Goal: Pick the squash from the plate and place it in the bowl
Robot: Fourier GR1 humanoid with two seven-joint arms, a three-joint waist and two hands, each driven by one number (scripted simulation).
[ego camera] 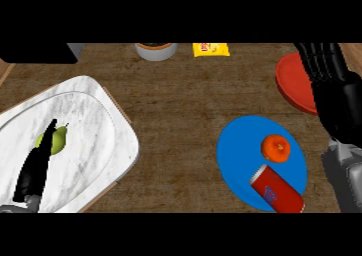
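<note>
In the head view, a round orange squash was seen lying on a flat blue oval plate, just beside a red can on the same plate. A red round bowl was set on the brown wooden surface near the plate's far right side, partly hidden by the right hand, whose fingers were held fairly straight and held nothing. The left hand was laid low at the left over a white marble tray, its fingers straight and close together, pointed at a green fruit. The squash was judged not yet grasped: the right hand would best be drawn back over the plate, opened wide and lowered clear of the can before being closed.
</note>
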